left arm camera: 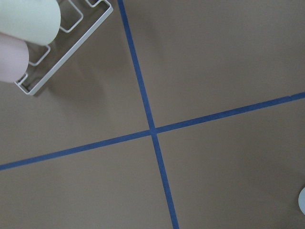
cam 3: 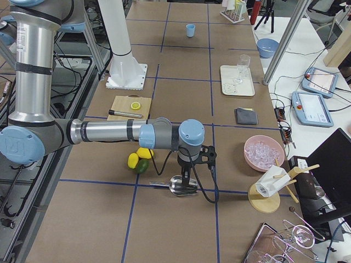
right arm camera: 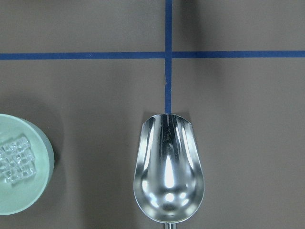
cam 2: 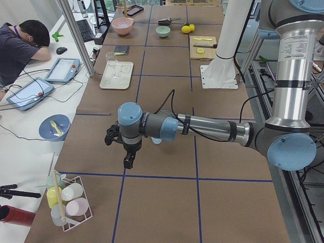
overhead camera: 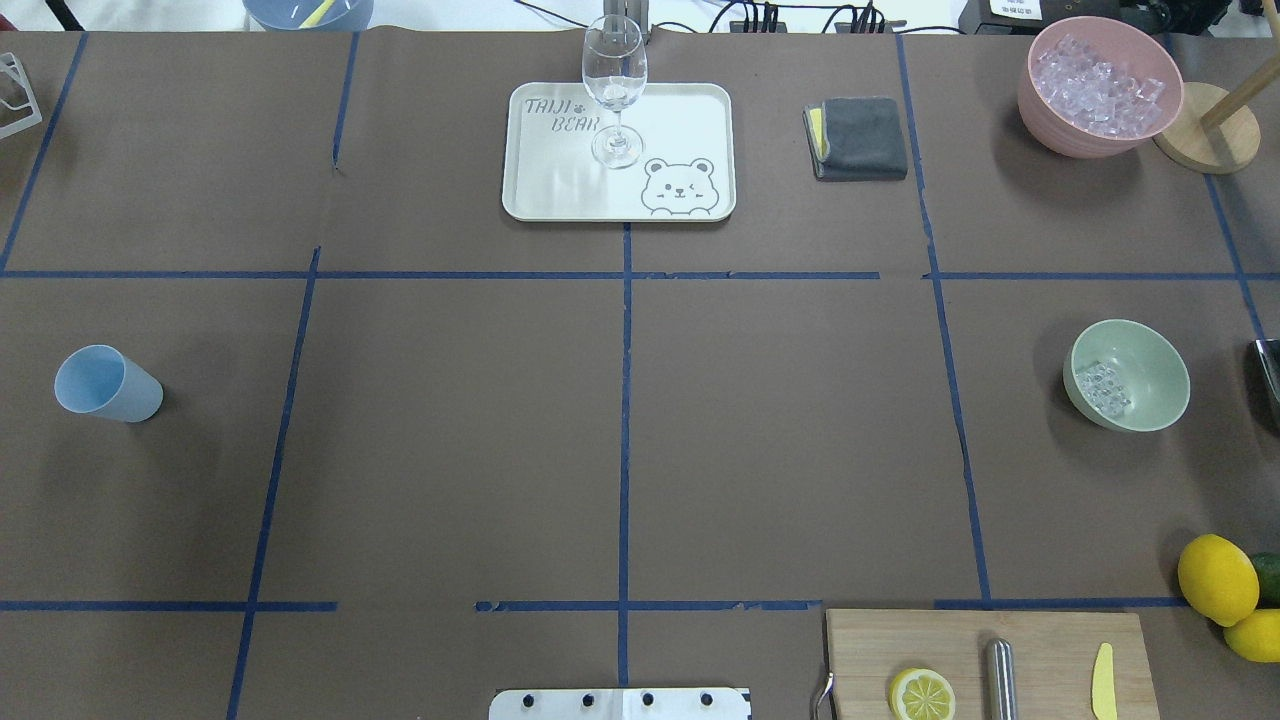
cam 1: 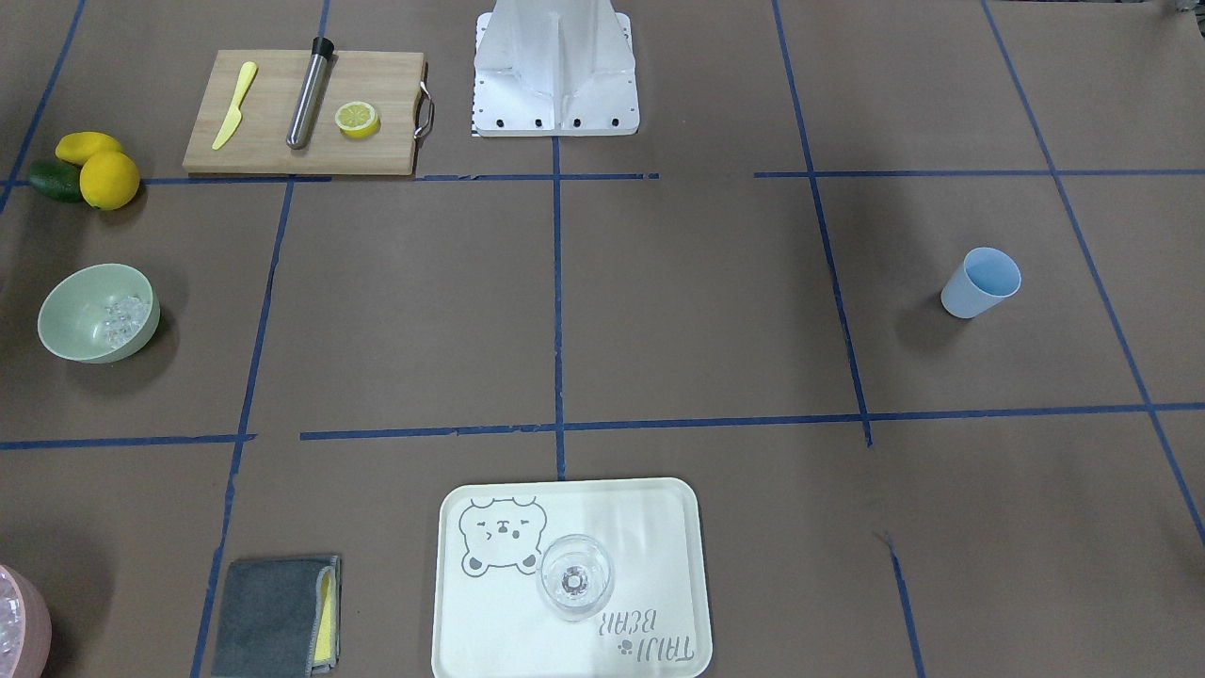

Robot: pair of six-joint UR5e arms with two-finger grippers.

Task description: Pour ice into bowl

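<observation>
The pale green bowl [cam 1: 99, 313] stands at the table's right side [overhead camera: 1130, 375] with a small heap of clear ice [overhead camera: 1100, 388] inside. It shows at the left edge of the right wrist view [right arm camera: 19, 171], ice [right arm camera: 16, 160] in it. An empty metal scoop [right arm camera: 168, 171] lies beside the bowl, apart from it. My right gripper [cam 3: 185, 178] hangs over the scoop [cam 3: 184, 186]; it is open. My left gripper [cam 2: 129, 163] hangs over bare table near the light blue cup [overhead camera: 105, 385]; it is open too.
A pink container [overhead camera: 1100, 85] full of ice stands at the far right. A tray [overhead camera: 700, 110] holds a stemmed glass [overhead camera: 613, 90]. A grey cloth [overhead camera: 858, 138], a cutting board [overhead camera: 1050, 640] and lemons [overhead camera: 1215, 578] are around. A wire cup rack [left arm camera: 62, 38] is near my left gripper.
</observation>
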